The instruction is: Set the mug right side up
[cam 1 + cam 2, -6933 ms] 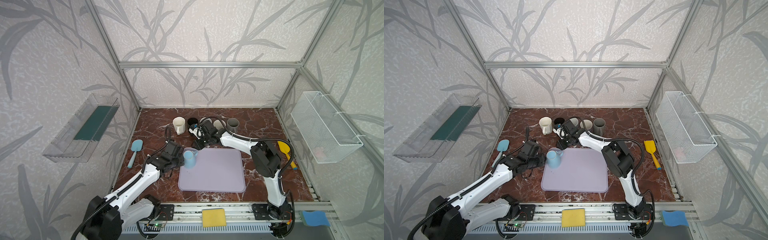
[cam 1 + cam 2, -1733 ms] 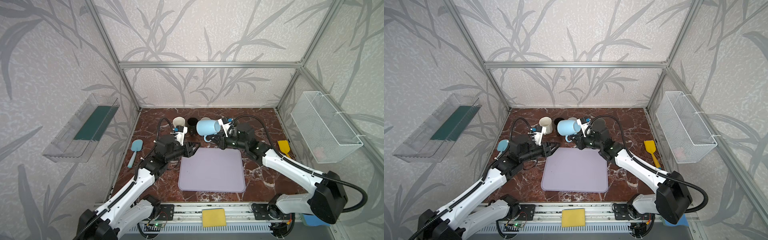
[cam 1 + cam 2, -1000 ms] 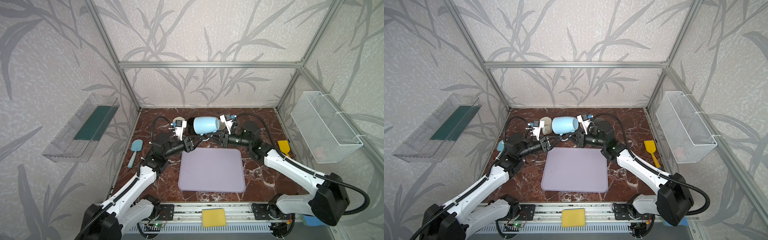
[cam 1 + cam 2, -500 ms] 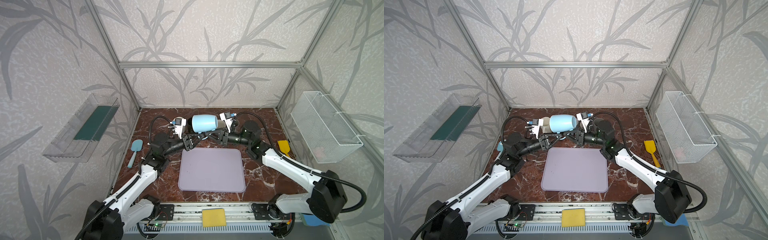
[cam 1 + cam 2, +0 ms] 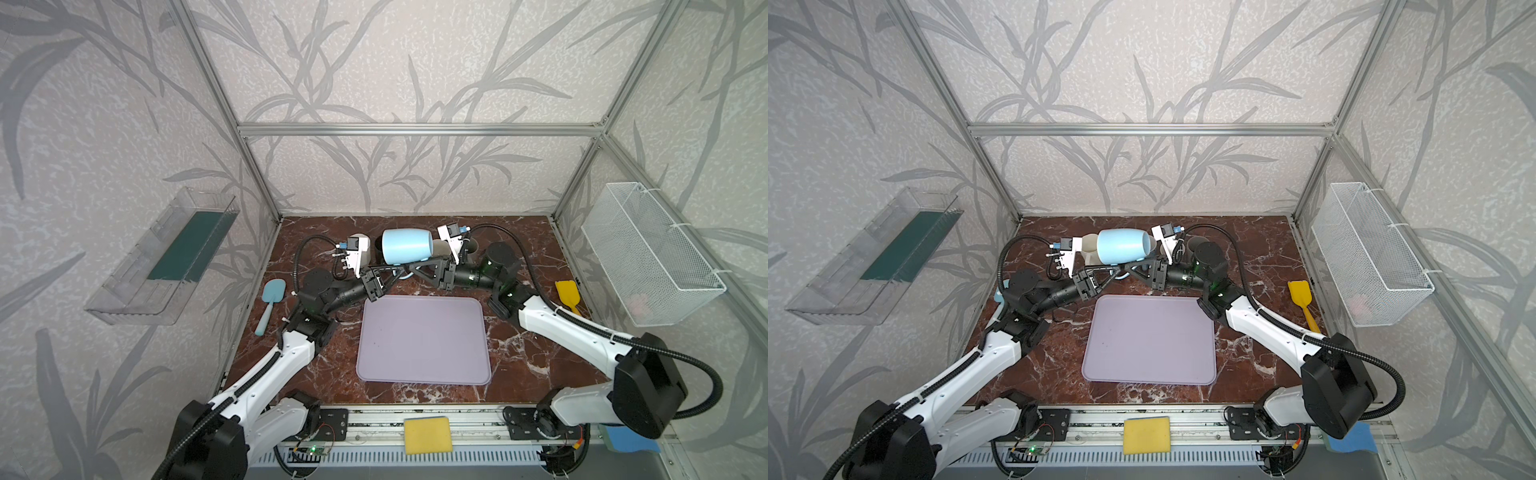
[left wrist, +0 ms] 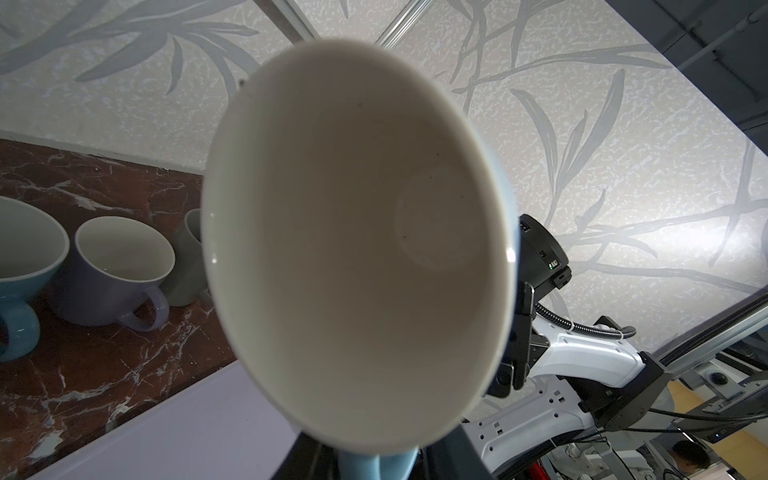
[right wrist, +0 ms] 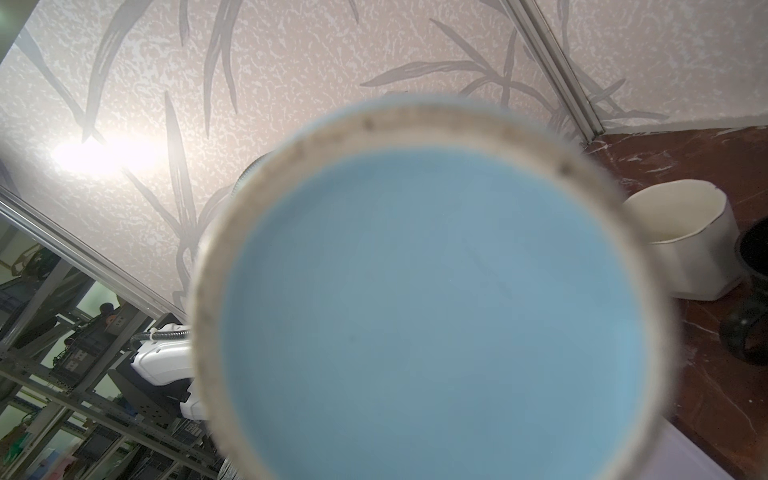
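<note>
Red-brown marble tabletop [image 5: 519, 374] carries a smooth lilac mat [image 5: 422, 336]. Above the mat's far edge hangs the glazed, flared, light-blue mug [image 5: 406, 246], white inside. Its long axis is level, with the mouth toward the left arm and the handle [image 6: 378, 465] down. The right gripper [image 5: 412, 268] clamps the handle. The left gripper [image 5: 390, 274] flanks it, grip not discernible.

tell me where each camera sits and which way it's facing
Both top views: high above the front edge, looking down at the table, left arm, right arm and blue mug tipped sideways.
Left wrist: on the left arm, looking into the mug's mouth; right arm behind.
Right wrist: on the right arm, facing the mug's base; left arm behind.
Shared: the mug, from opposite ends.
</note>
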### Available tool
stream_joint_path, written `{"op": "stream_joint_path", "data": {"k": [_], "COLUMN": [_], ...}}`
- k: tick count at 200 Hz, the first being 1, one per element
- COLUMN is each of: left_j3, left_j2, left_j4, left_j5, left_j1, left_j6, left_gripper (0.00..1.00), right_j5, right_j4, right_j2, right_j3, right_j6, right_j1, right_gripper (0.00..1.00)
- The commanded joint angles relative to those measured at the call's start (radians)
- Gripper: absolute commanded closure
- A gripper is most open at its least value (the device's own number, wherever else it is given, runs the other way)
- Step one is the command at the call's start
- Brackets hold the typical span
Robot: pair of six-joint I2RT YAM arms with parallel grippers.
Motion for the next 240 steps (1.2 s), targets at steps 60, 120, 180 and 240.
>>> {"op": "stream_joint_path", "data": {"k": [60, 120, 180, 240], "left_j3": [-0.009, -0.015, -0.044, -0.035], "left_j2": [-0.022, -0.026, -0.038, -0.07], "left_j4": [0.093, 0.132, 0.191, 0.144], "left_j5": [0.027, 0.025, -0.001, -0.019], "left_j1": [0.011, 0.018, 0.022, 0.028], "left_j6": [-0.038, -0.073, -0.107, -0.097], "left_gripper": [0.85, 1.0, 1.0, 1.0], "right_j5": [-0.059, -0.053, -0.02, 0.013], "right_j4": [0.244, 0.216, 0.143, 0.084], "right_j2": [0.038, 0.036, 0.024, 0.039], "right_j3": [0.005, 0.008, 0.014, 0.012], "right_j6": [0.08, 0.059, 0.025, 0.013], "right_j1": [0.0, 0.0, 0.001, 0.0], "right_gripper": [1.0, 0.86, 0.59, 0.54]}}
